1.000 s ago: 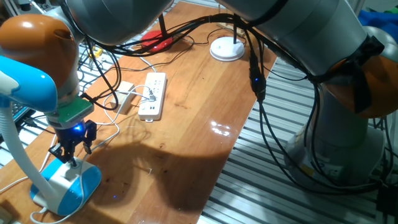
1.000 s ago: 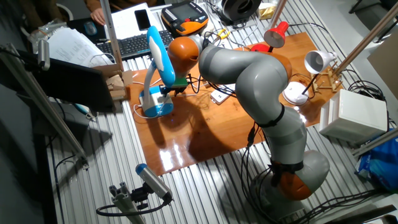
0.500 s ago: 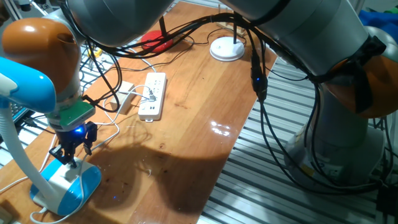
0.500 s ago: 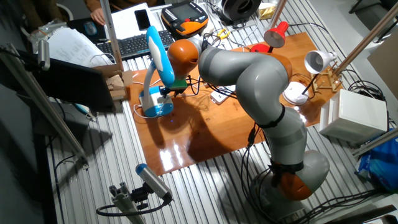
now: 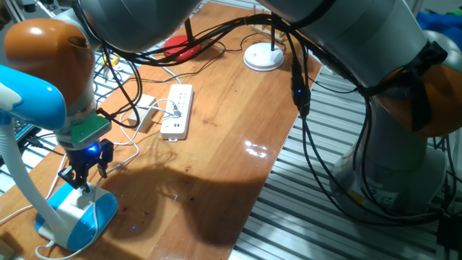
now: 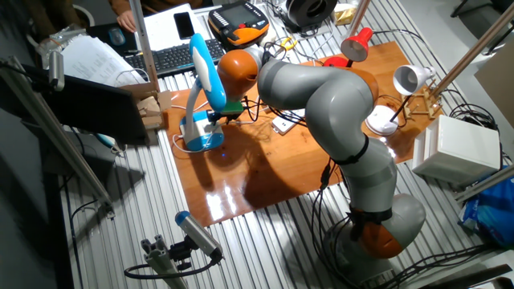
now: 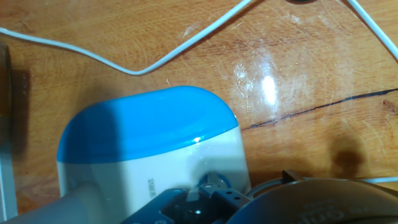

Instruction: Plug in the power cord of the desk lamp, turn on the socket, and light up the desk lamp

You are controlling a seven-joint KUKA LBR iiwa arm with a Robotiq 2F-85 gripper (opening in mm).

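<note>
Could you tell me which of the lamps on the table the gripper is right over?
The desk lamp with the light-blue and white oval base; the gripper hangs over it, far from the red and white-disc lamps.

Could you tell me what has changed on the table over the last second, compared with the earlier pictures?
Very little. The gripper stays low over the base of the desk lamp, with at most a slight shift of the wrist. Nothing was grasped or released. The socket and the power cord lie as before.
</note>
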